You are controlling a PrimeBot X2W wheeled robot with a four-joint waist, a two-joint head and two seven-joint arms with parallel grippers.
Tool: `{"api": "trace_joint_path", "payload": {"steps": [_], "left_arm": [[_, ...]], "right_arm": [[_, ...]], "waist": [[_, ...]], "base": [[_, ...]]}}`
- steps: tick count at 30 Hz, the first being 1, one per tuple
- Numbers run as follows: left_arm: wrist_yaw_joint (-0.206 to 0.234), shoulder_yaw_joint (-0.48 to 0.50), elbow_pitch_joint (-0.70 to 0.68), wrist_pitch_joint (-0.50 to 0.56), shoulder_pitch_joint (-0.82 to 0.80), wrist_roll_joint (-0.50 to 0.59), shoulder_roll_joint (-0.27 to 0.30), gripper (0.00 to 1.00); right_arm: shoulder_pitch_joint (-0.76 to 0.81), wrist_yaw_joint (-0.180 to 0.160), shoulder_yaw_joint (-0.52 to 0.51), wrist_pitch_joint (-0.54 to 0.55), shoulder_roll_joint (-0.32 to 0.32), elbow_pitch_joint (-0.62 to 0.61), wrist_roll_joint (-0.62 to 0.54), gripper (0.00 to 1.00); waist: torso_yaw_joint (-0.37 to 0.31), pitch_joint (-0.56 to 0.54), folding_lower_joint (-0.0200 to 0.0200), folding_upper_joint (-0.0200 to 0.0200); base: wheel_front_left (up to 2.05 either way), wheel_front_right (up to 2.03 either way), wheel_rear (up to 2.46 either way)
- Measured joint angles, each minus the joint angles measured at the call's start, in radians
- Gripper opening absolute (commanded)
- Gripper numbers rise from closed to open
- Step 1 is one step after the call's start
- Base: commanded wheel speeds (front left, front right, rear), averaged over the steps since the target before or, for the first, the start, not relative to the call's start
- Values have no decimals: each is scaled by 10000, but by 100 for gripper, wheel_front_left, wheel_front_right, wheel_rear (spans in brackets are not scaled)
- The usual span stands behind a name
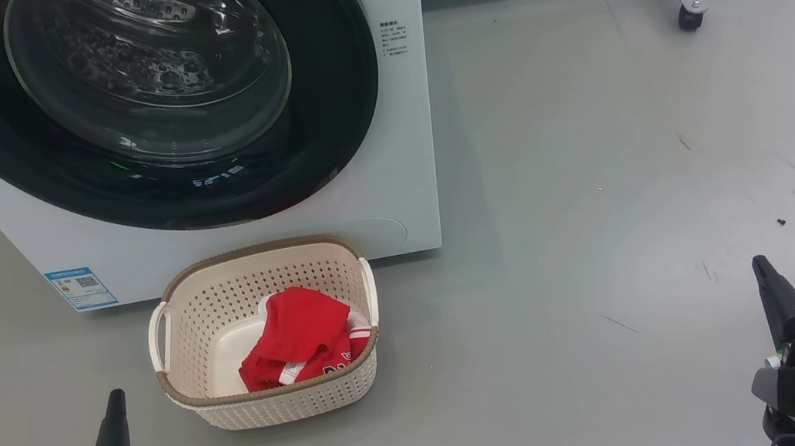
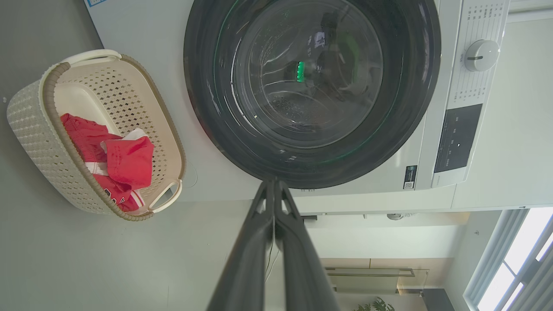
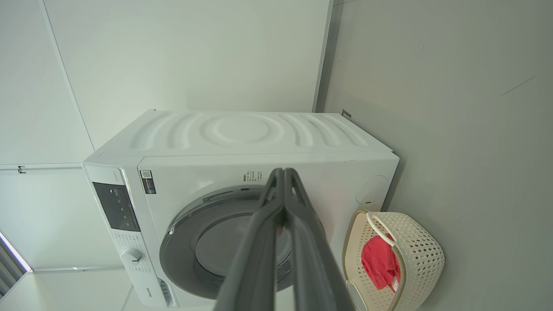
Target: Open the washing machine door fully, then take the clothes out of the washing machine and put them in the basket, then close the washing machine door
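Head view, looking down at a grey floor. The washing machine (image 1: 405,136) stands at upper left, and the washing machine door (image 1: 342,106), a black ring around a glass bowl, looks shut against its front. The basket (image 1: 276,407) sits on the floor just in front of the machine's base, below the door, with a red garment (image 1: 300,330) inside it. The left gripper (image 1: 114,400) is at lower left, fingers pressed together and holding nothing, near the basket's left handle. The right gripper (image 1: 764,271) is at lower right, also closed and empty, well apart from basket and machine.

Left wrist view, turned on its side. The closed fingers point straight at the door's (image 2: 414,86) black rim, and the basket (image 2: 30,125) with its red cloth lies off to that view's left.

Right wrist view, also turned. The fingers meet at their tips in front of the machine's face near the door's (image 3: 181,242) edge, seen from further back, and the basket (image 3: 423,250) is to that view's right.

Judging by this, the clothes are out and the door is closed. If the door needs a last push, it lies ahead and up from the left arm, which is the nearer one
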Motion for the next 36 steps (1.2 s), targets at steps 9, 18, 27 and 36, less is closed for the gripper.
{"api": "trace_joint_path", "payload": {"steps": [9, 18, 27, 36], "left_arm": [[-2, 4, 25, 2, -7, 0, 0, 0], [-2, 10, 38, 27, -11, 0, 0, 0], [-2, 13, 52, 27, -14, 0, 0, 0], [-2, 19, 58, 27, -21, 0, 0, 0]], "right_arm": [[0, 0, -2, 0, 0, 0, 0, 0], [0, 0, -4, 0, 0, 0, -2, 0], [0, 0, -6, 0, 0, -2, 0, 0], [0, 0, -6, 0, 0, -2, -2, 0]], "waist": [[0, 0, 0, 0], [1, -1, 0, 0], [1, -1, 0, 0], [1, -1, 0, 0]], "base": [[0, 0, 0], [0, 0, 0], [0, 0, 0], [0, 0, 0]]}}
